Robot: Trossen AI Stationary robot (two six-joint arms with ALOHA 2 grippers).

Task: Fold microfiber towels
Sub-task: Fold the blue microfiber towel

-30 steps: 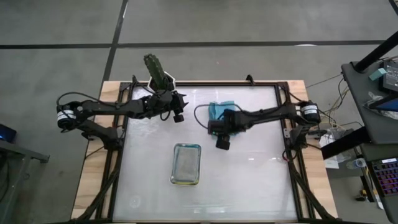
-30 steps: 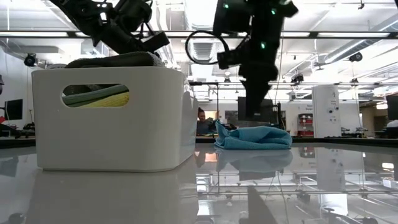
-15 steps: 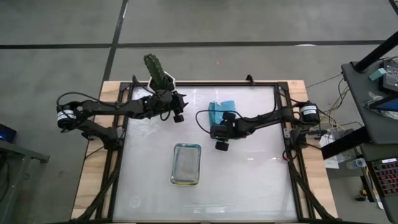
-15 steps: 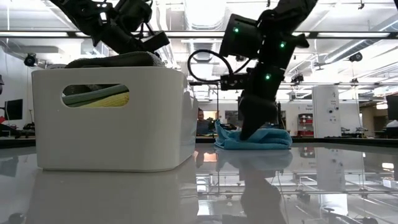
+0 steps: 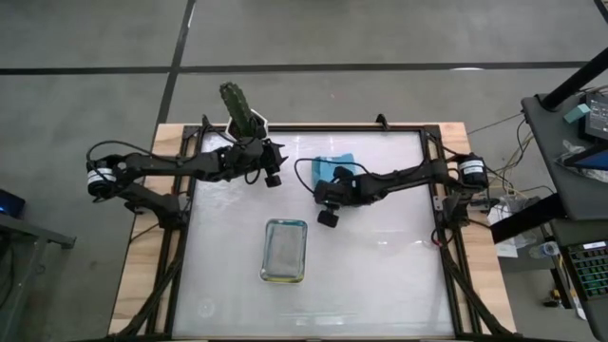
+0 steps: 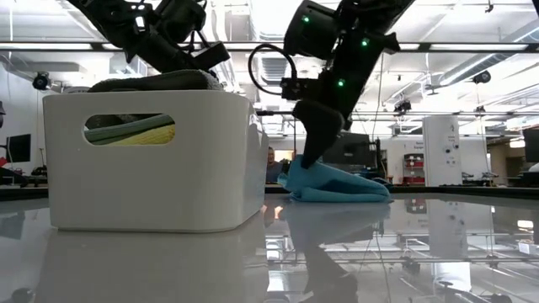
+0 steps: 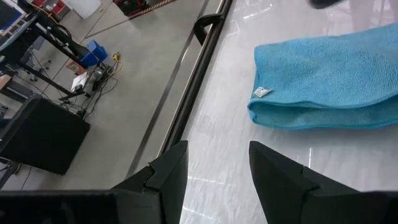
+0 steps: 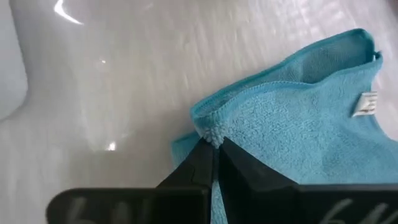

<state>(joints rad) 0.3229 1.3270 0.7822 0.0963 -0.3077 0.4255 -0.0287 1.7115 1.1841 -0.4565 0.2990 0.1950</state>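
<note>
A light blue microfiber towel (image 5: pixel 334 163) lies bunched on the table right of centre, and also shows in the low view (image 6: pixel 341 185). My right gripper (image 5: pixel 328 185) is shut on its near-left end (image 6: pixel 292 174). My left gripper (image 7: pixel 217 168) hangs open above the table to the towel's left (image 5: pixel 273 177) and touches nothing. A white tray (image 6: pixel 147 168) holds more towels: green and yellow ones (image 6: pixel 130 130) show through its handle slot and a grey one (image 6: pixel 156 82) lies on top. My right gripper pinches a bunched bit of the towel's hemmed edge (image 8: pixel 214 132) between its two fingers. The fingers (image 6: pixel 310 147) slant down onto it from the right. That end is raised a little while the rest of the towel (image 6: pixel 354 189) lies on the table. One layer or several, I cannot tell.
The white tray (image 5: pixel 267 249) stands near the table's middle, toward the near edge. A dark green object (image 5: pixel 239 104) stands just beyond the far edge on the left. A black frame (image 5: pixel 432 190) runs around the table top.
My right gripper has come down onto the blue towel, tipping further from straight down and shifting toward the table's left, and has shut on the towel's near-left end. That end has been drawn up into a small peak, while the rest of the towel lies flatter.
</note>
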